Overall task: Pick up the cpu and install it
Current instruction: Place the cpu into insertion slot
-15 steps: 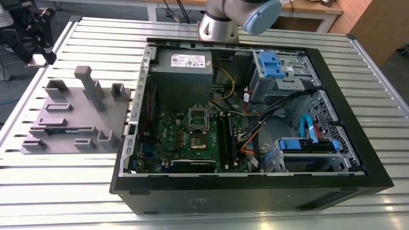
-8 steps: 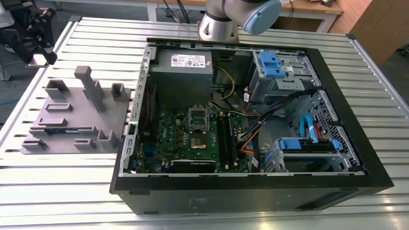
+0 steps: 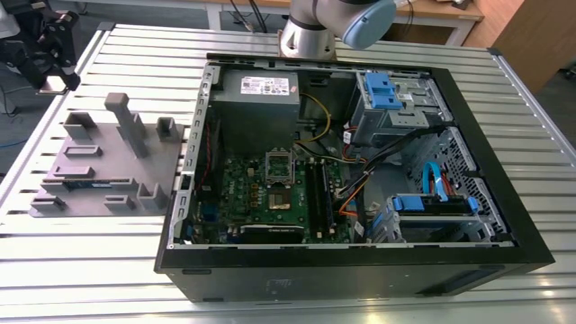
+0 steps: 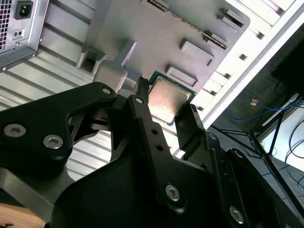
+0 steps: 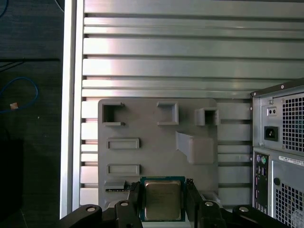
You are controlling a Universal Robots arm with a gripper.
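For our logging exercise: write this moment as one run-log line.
gripper: shut on cpu | cpu: held above grey fixture plate | computer case: open, cpu not yet installed
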